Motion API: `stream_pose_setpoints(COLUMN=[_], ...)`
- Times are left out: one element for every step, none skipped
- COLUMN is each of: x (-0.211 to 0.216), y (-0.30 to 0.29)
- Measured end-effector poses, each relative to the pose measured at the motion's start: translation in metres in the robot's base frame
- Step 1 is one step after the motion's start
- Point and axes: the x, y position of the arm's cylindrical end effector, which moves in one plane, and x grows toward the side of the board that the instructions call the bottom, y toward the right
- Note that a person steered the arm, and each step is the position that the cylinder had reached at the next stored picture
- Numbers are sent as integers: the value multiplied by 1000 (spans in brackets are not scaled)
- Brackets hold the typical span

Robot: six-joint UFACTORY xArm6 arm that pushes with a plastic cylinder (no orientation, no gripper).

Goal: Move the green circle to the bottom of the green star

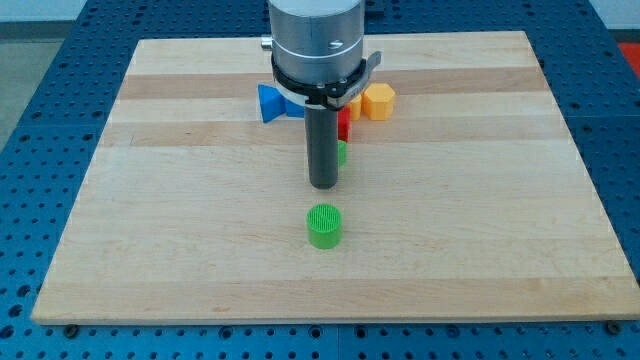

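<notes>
Centrally: green circle (324, 225) seated on counter (180, 250), apart from rod tip (322, 185) just above it. Green star (342, 152) mostly hidden behind rod. Pincer not fitted; state cannot be told.

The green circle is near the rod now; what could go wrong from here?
1. My tip stands toward the view's top from the green circle, apart from it. A push from this side would likely drive it toward the view's bottom, away from the cluster.
2. The rod hides most of the green block, presumably the star, so its exact place cannot be judged.
3. The red block, yellow block and blue block crowd there and may get bumped.
</notes>
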Motion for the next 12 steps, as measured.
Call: stream_pose_setpoints(x=[-11,-12,-12,-3,6,15,75,77,111,111,111,111], y=[0,0,0,23,52,58,58,58,53,47,23,21])
